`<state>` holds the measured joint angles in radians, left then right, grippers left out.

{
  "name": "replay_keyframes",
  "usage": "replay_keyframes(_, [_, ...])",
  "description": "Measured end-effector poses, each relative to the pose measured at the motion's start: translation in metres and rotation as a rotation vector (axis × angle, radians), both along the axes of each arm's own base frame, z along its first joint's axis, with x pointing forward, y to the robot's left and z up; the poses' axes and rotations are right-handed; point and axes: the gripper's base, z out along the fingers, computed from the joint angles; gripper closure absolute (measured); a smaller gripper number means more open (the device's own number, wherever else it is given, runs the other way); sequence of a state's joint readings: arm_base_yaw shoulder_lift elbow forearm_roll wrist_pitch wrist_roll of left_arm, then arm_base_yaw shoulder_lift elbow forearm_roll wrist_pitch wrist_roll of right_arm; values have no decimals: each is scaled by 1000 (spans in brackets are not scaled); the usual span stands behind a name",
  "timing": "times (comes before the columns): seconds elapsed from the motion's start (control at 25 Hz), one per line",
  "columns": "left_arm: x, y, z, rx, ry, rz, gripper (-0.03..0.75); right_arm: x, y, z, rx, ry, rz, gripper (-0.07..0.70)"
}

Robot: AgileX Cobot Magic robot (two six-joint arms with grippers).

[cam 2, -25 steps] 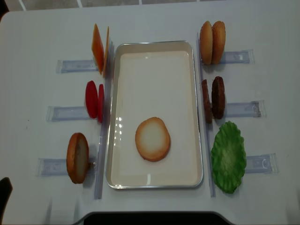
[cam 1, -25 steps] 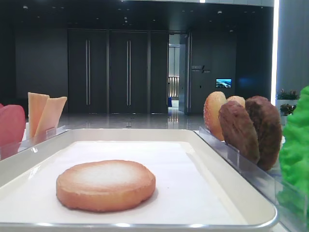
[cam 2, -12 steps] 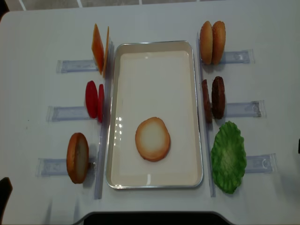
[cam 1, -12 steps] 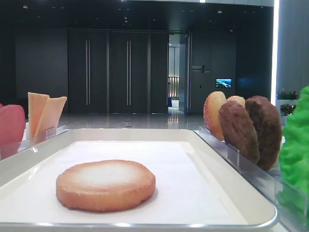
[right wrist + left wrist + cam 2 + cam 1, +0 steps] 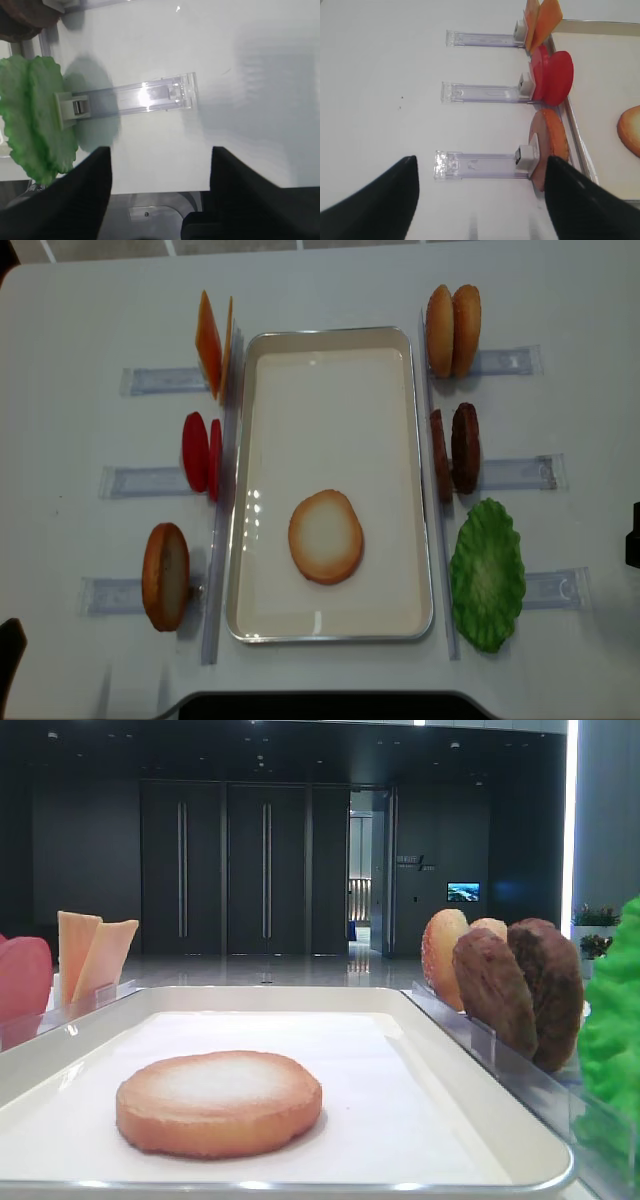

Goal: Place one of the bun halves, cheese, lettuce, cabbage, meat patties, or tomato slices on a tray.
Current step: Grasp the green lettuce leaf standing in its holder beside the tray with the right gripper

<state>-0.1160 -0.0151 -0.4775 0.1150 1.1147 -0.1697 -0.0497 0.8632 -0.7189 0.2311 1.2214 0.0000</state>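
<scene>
One bun half (image 5: pixel 326 536) lies flat on the white tray (image 5: pixel 330 338). Beside the tray, standing in holders, are two bun halves (image 5: pixel 453 330), meat patties (image 5: pixel 455 450), lettuce (image 5: pixel 487 574), cheese (image 5: pixel 213 343), tomato slices (image 5: pixel 201 453) and another bun half (image 5: pixel 165 576). No cabbage is in view. My right gripper (image 5: pixel 160 165) hovers open and empty over bare table, right of the lettuce (image 5: pixel 35 115). My left gripper (image 5: pixel 482 175) is open and empty, left of the lone bun half (image 5: pixel 551 145).
Clear plastic holders (image 5: pixel 520 472) stick out on both sides of the tray. One holder (image 5: pixel 145 97) lies just ahead of my right gripper, another (image 5: pixel 475 165) between my left fingers' line of sight. The table's near edge (image 5: pixel 320 702) is close.
A dark part of my right arm has come into the overhead view at the right edge, level with the lettuce. The food and tray have not moved.
</scene>
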Motion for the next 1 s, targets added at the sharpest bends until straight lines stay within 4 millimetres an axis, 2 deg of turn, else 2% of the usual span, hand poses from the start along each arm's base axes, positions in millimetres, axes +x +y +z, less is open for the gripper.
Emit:
replay_keyframes(0.44, [0, 0, 0, 0, 0, 0, 118, 0, 15, 3, 143, 6, -12, 219])
replay_keyframes(0.72, [0, 0, 0, 0, 0, 0, 118, -8, 41, 2, 162, 63, 32, 219])
replay_keyframes(1.0, [0, 0, 0, 0, 0, 0, 118, -5, 73, -1, 142, 71, 106, 219])
